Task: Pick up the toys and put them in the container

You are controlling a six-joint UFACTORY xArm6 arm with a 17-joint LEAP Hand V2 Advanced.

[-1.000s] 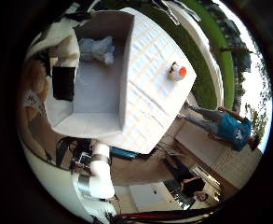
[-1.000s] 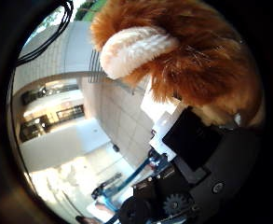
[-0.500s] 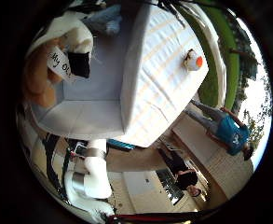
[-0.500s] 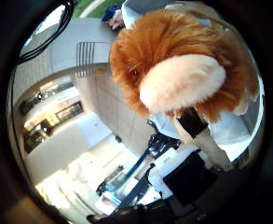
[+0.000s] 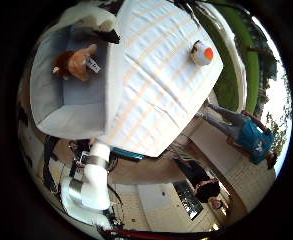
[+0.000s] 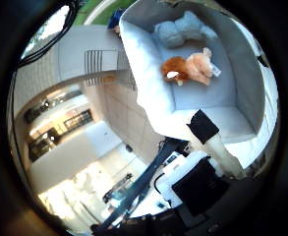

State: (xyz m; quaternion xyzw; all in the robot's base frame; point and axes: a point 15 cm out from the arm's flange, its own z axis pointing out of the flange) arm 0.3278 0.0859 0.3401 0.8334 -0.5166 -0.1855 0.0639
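The hand is hovering well above the container, with only white and black parts of its body and one finger showing at the edge of the thumb-side view. Whether the fingers are curled or straight cannot be told; nothing is lying against the palm.

Below the palm, the brown-maned lion toy is lying on its side on the grey floor of the container, a white tag showing at its tan body. Just beside it, a grey plush toy is resting against the far wall of the same container.

Outside the container, a small white toy with an orange tip is sitting near the far edge of the white padded table, well apart from the hand.
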